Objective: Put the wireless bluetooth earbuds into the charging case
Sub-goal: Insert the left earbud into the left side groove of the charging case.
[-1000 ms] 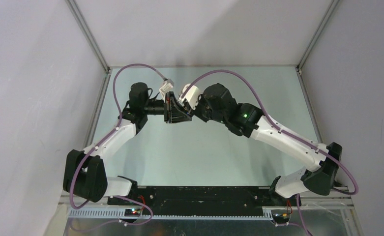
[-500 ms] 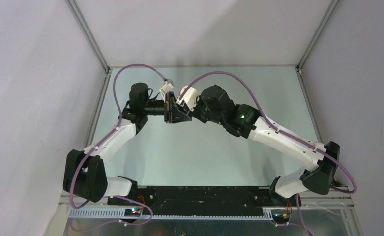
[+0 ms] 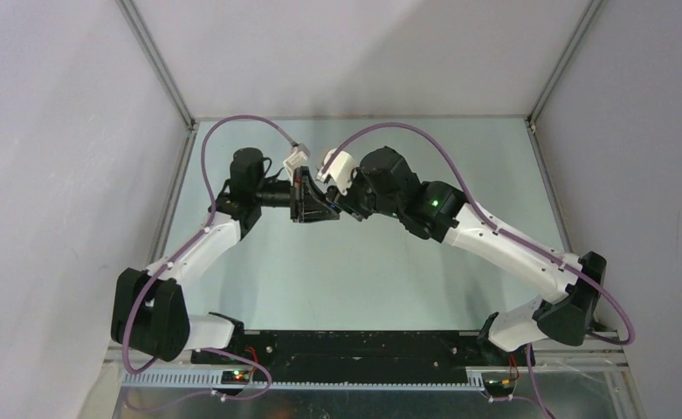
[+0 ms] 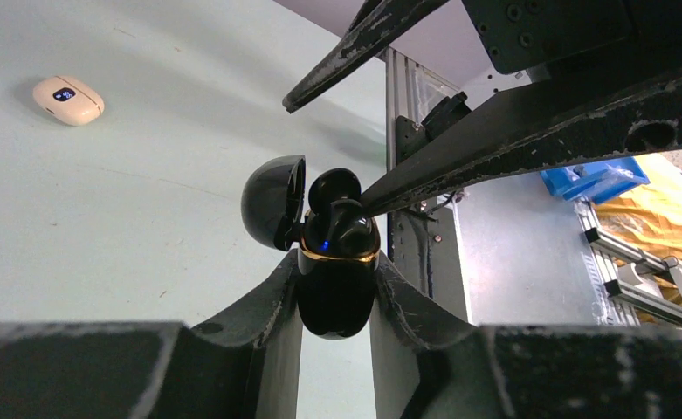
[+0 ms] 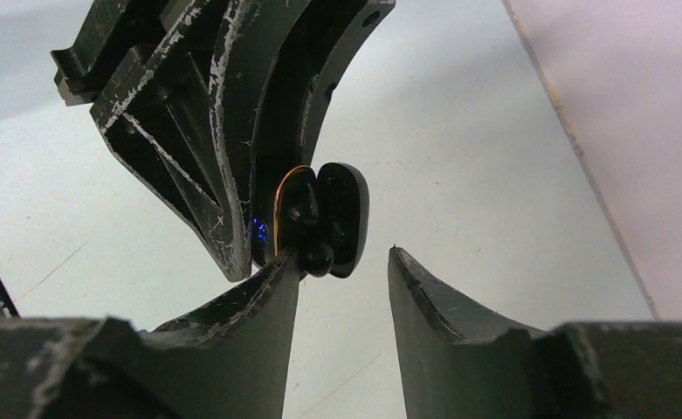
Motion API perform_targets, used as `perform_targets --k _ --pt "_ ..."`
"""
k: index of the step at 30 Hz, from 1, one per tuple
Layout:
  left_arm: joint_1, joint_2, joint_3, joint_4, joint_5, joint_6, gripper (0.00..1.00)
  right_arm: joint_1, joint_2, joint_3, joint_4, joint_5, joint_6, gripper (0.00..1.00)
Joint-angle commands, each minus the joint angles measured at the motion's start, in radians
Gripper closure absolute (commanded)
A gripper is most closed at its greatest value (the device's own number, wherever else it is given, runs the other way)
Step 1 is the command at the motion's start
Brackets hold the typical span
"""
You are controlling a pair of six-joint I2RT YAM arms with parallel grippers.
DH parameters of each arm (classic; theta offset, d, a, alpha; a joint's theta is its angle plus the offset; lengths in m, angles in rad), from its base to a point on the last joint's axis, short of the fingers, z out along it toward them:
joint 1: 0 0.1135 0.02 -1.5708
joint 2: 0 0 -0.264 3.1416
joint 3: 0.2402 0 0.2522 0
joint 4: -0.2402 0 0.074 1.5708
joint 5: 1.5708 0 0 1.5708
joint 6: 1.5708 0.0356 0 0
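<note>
My left gripper is shut on the black charging case, which has a gold rim, and holds it above the table with its lid swung open. A black earbud sticks up out of the case's top. My right gripper is open. One of its fingertips touches the earbud at the case's mouth; the other stands apart to the side. In the top view both grippers, left and right, meet at mid-table. No other earbuds show.
A cream-white oval case with a small dark window lies closed on the pale green table, away from the grippers. Grey enclosure walls and metal frame posts border the table.
Both grippers have stayed nearly in place. The right gripper has opened at the case held by the left.
</note>
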Motion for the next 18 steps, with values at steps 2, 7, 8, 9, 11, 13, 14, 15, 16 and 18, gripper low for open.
perform_targets --k 2,7,8,9,11,13,14,15,16,18 --pt "-0.007 -0.040 0.019 0.024 -0.001 0.040 1.00 -0.009 -0.034 0.043 -0.035 -0.138 0.050 0.50" --pt "-0.006 -0.043 0.021 0.017 -0.001 0.049 1.00 -0.031 -0.050 0.047 -0.042 -0.183 0.068 0.46" --pt "-0.006 -0.043 0.021 0.017 -0.001 0.052 1.00 -0.033 -0.054 0.046 -0.043 -0.190 0.070 0.46" --pt "-0.006 -0.042 0.022 0.018 -0.002 0.053 1.00 -0.034 -0.055 0.044 -0.042 -0.192 0.069 0.45" --pt "-0.007 -0.042 0.023 0.016 -0.002 0.053 1.00 -0.035 -0.052 0.042 -0.041 -0.193 0.069 0.45" --pt "-0.007 -0.044 0.024 0.013 -0.002 0.052 1.00 -0.035 -0.047 0.042 -0.041 -0.193 0.068 0.44" --pt "-0.007 -0.046 0.021 0.013 -0.003 0.054 1.00 -0.033 -0.044 0.043 -0.041 -0.193 0.068 0.44" --pt "-0.007 -0.051 0.020 0.013 -0.004 0.056 1.00 -0.032 -0.042 0.043 -0.041 -0.191 0.069 0.44" --pt "-0.007 -0.054 0.018 0.013 -0.006 0.058 1.00 -0.030 -0.042 0.042 -0.041 -0.191 0.069 0.44" --pt "-0.007 -0.062 0.015 0.013 -0.008 0.062 1.00 -0.028 -0.042 0.043 -0.042 -0.188 0.068 0.43"
